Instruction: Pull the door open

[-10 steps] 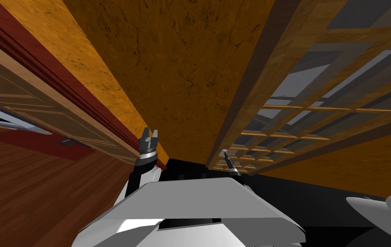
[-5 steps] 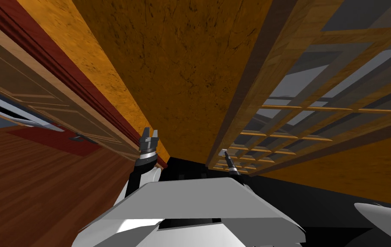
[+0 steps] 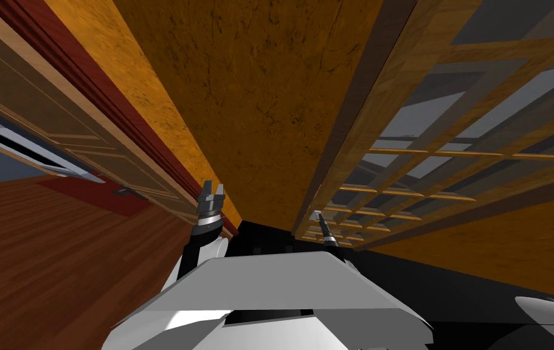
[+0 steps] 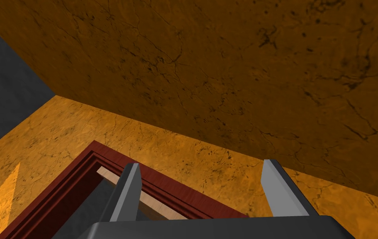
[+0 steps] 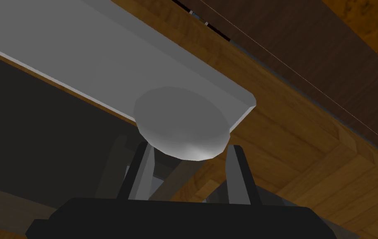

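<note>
Head view has swung since a second ago, my own base moving (pull looks underway). Right gripper (image 5: 188, 146) is narrowed onto the grey knob (image 5: 181, 122) of the lattice door (image 3: 427, 152), fingers pressing the knob's sides. Left gripper (image 3: 211, 193), left of the knob, gapes wide, empty.

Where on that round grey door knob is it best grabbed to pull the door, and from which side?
Grip the knob across its round rim, coming straight at its face. It stands proud of the grey plate on the wooden door, leaving room either side. The right hand grips it so, a finger pressing each side.
</note>
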